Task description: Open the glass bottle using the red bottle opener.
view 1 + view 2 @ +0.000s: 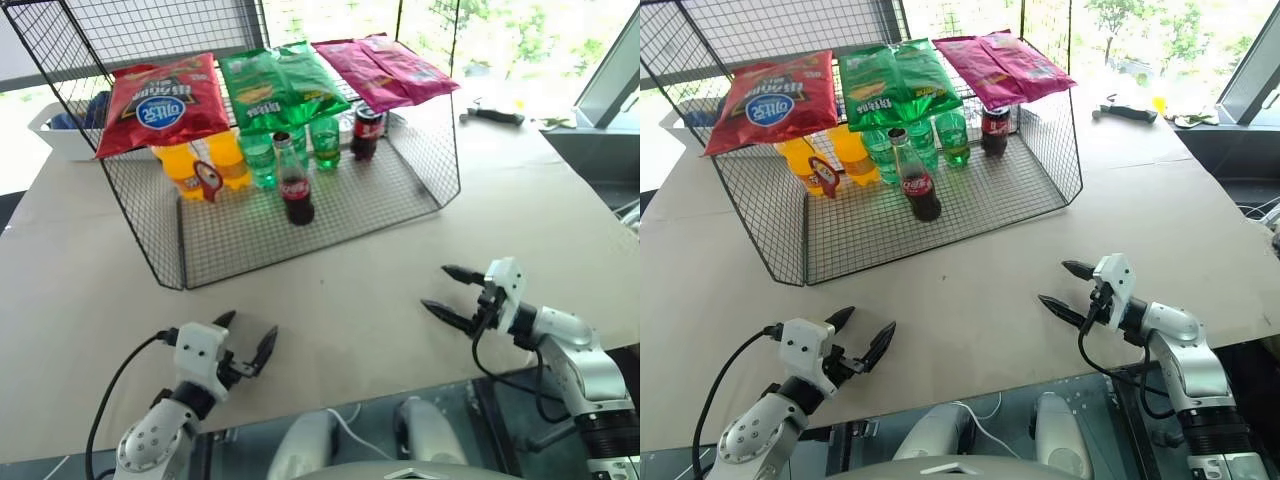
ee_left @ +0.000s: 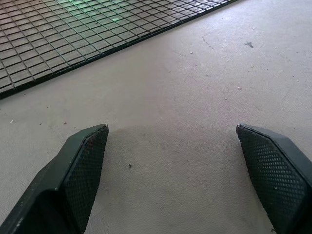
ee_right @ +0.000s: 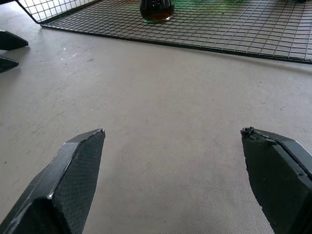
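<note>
Two empty grippers, both spread wide, well short of the wire rack [image 1: 330, 228] and low over the table [image 1: 380, 300].

Head views: left gripper [image 1: 250, 328] and right gripper [image 1: 435, 287] out in front of the rack's open side. Glass bottle [image 1: 295, 190] upright on the rack's mesh floor, near the middle and forward of the row of plastic bottles. Red bottle opener [image 1: 207, 183] further in toward the rack's left side, propped against the orange bottles [image 1: 205, 160], ring head up as far as can be told. Judged as the reach stage. Better to fetch the opener first with the left, pinching the handle and leaving the ring free, and to come in low under the chip bags [image 1: 160, 105] lying on the rack's top. Then steady the bottle by its body with the right.

Left wrist view: left fingers [image 2: 83, 165] wide apart, with bare table up to the rack's front edge [image 2: 58, 73].

Right wrist view: right fingers [image 3: 73, 175] equally wide. Bottle's base dead ahead just inside the rack's edge, an alignment not plain from above.
</note>
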Available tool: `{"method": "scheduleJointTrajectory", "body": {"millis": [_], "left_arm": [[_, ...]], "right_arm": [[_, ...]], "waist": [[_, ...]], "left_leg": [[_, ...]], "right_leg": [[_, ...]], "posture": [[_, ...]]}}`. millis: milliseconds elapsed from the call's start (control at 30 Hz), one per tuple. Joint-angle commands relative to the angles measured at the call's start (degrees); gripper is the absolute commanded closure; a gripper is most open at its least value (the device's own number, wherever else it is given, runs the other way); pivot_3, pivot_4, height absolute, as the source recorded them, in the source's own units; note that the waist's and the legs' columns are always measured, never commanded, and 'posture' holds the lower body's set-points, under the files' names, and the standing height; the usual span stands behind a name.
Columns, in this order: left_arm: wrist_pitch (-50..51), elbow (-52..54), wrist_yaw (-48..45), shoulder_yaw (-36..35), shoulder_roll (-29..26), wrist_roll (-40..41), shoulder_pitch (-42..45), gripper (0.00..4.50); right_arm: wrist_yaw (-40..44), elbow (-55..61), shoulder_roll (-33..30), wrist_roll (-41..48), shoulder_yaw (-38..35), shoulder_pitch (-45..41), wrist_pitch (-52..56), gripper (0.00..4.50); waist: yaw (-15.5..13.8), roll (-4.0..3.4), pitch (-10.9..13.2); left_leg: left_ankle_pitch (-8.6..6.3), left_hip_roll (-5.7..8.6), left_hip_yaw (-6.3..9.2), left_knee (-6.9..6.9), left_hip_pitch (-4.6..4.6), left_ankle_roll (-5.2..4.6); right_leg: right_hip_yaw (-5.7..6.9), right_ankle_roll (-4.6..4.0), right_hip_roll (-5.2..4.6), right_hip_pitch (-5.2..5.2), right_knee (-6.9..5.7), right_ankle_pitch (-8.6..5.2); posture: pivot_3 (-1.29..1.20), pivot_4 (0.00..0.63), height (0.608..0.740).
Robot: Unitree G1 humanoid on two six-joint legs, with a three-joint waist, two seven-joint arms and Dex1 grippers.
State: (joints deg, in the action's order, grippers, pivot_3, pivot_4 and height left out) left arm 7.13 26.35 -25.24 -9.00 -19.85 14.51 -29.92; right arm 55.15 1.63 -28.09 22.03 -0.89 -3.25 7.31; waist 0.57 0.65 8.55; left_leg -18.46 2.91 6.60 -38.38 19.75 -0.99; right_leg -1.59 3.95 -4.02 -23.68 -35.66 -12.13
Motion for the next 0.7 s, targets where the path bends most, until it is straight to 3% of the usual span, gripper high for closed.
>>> {"method": "scheduleJointTrajectory", "body": {"millis": [33, 700], "left_arm": [[-1.39, 1.62, -0.62, -0.09, -0.27, -0.1, -0.44, 0.14], [-5.75, -2.19, -1.55, -1.13, 0.33, 0.53, 1.97, 0.14]], "right_arm": [[0.91, 0.88, -0.21, 0.88, -1.0, -0.19, -1.73, 0.0], [1.74, 0.39, 0.2, 0.66, -0.76, 0.25, -4.34, 0.0]], "waist": [[0.0, 0.0, 0.0], [-0.01, 0.0, 0.01]], "left_leg": [[0.0, 0.0, 0.0, 0.0, 0.0, 0.0], [0.0, 0.0, 0.0, 0.0, 0.0, 0.0]], "right_leg": [[0.0, 0.0, 0.0, 0.0, 0.0, 0.0], [0.0, 0.0, 0.0, 0.0, 0.0, 0.0]], "posture": [[0.0, 0.15, 0.74], [0.0, 0.15, 0.74]]}}
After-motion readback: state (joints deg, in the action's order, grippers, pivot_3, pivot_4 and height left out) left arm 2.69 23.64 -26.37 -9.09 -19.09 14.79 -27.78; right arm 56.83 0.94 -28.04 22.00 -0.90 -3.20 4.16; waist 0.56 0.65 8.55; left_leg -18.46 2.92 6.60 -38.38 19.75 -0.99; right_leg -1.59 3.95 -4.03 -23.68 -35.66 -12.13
